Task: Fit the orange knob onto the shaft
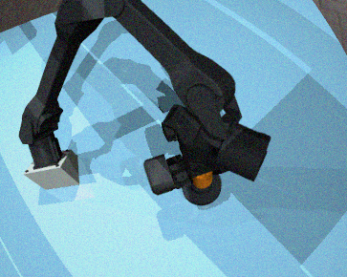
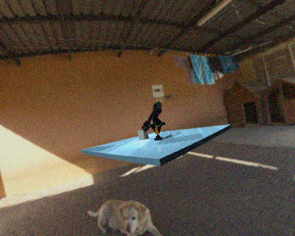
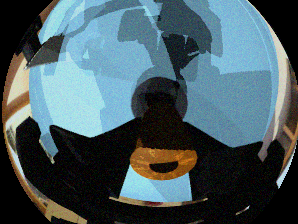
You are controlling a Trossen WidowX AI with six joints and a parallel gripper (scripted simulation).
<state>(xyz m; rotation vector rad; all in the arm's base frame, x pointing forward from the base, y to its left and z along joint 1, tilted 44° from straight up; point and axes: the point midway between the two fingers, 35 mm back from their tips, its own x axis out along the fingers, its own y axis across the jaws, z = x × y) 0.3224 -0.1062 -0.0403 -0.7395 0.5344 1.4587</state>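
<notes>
The orange knob (image 1: 203,180) (image 2: 157,130) (image 3: 139,162) is held upright in my gripper (image 1: 202,175) (image 3: 161,136), which is shut on it. The knob's near end, with a dark D-shaped opening, faces the wrist camera. The round dark pedestal (image 1: 201,198) (image 2: 158,138) (image 3: 137,102) stands on the table under the knob. In the exterior view, the knob's orange part shows a little above the pedestal's base. The knob and fingers hide most of the shaft; I cannot tell whether the shaft is inside the hole, nor where its flat side is.
The arm's pale grey mounting block (image 1: 53,178) (image 2: 142,135) stands on the blue table (image 1: 127,229) (image 2: 124,152), left of the pedestal. The black arm arches over between them. Patchy shadows lie across the table top.
</notes>
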